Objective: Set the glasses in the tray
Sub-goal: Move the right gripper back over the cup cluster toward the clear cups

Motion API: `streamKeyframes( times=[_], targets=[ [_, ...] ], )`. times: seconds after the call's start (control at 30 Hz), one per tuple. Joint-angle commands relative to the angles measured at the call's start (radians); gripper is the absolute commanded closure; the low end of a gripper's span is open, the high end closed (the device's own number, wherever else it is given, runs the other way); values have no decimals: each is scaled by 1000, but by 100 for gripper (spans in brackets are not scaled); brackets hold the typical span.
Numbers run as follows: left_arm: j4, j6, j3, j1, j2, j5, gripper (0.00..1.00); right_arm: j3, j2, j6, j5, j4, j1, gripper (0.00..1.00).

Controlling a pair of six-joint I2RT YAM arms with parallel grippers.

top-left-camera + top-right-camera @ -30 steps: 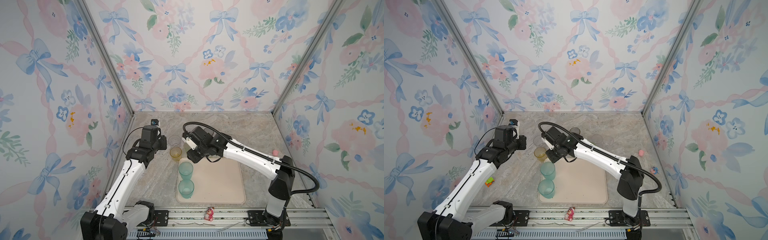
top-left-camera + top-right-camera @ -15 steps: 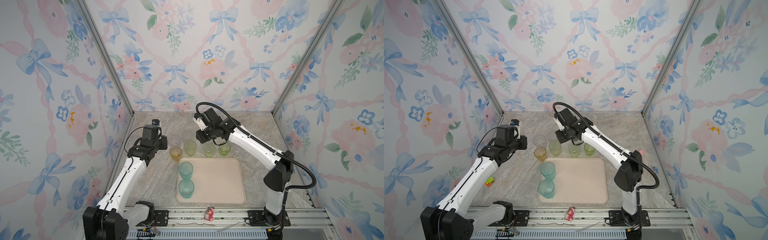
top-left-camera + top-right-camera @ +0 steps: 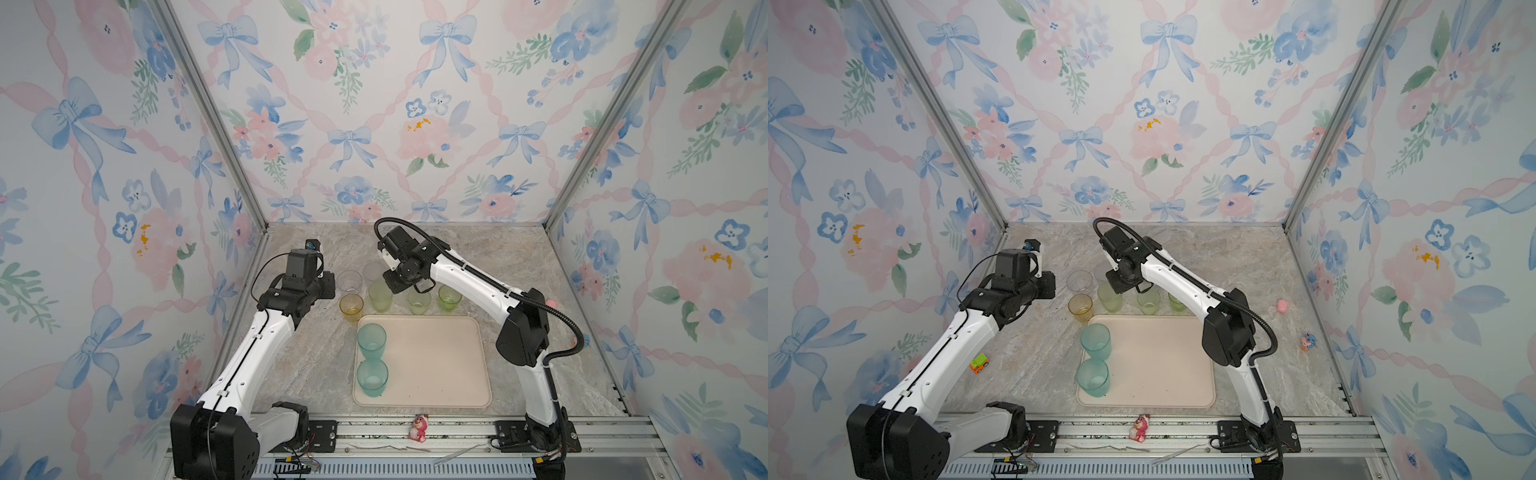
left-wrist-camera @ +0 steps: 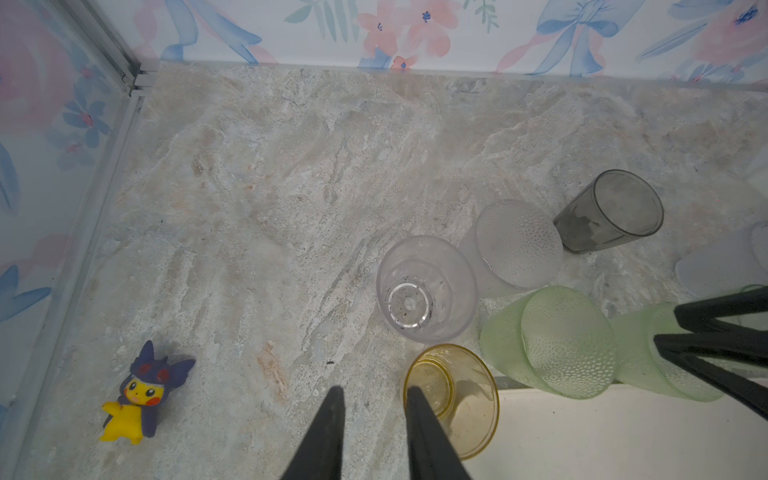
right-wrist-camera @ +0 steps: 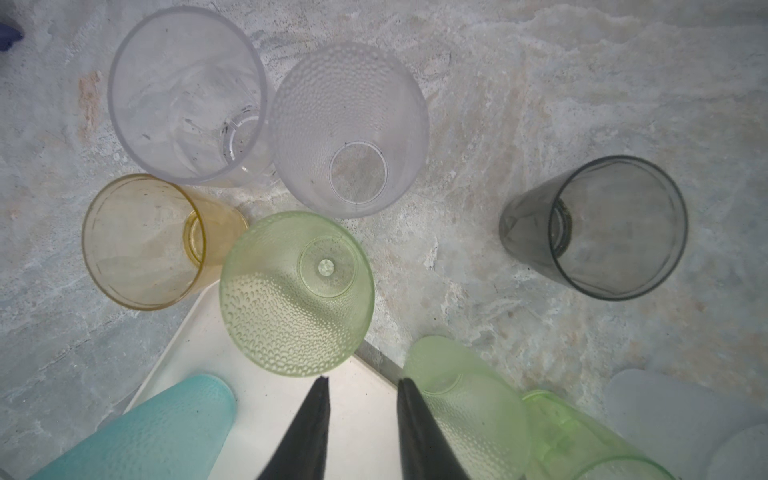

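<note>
The cream tray (image 3: 436, 374) (image 3: 1163, 374) bears two teal glasses (image 3: 371, 338) (image 3: 372, 376) along its left edge. Behind it on the table stand a yellow glass (image 3: 351, 306) (image 4: 457, 399), a clear glass (image 3: 348, 280) (image 4: 426, 286), a frosted clear one (image 5: 349, 129), three green glasses (image 3: 380, 295) (image 3: 419, 300) (image 3: 449, 297) and a grey glass (image 5: 619, 226). My left gripper (image 4: 374, 392) (image 3: 330, 286) is open beside the yellow glass, one finger overlapping its rim. My right gripper (image 5: 362, 382) (image 3: 395, 286) hovers open between two green glasses (image 5: 297, 291) (image 5: 461, 407), holding nothing.
A yellow-and-purple toy (image 4: 141, 395) lies near the table's left edge. A pink figurine (image 3: 417, 428) stands on the front rail. An orange toy car (image 3: 979, 363) is left of the tray; a pink toy (image 3: 1282, 305) and another small toy (image 3: 1307, 341) lie to the right.
The right arm drew back from over the tray's back left corner, uncovering the row of green glasses, and its jaws narrowed. The left arm barely shifted and its jaws narrowed a little.
</note>
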Motion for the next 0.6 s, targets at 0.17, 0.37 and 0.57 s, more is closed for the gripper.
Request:
streamKeyframes(
  times=[0.17, 0.37, 0.57],
  targets=[
    [32, 19, 7, 19, 44, 23, 71, 144, 96, 36, -30, 6, -35, 69],
    [36, 26, 13, 29, 51, 30, 71, 310, 211, 37, -37, -47, -54, 69],
    [35, 30, 9, 42, 49, 38, 71, 363, 260, 48, -41, -48, -77, 69]
  ],
)
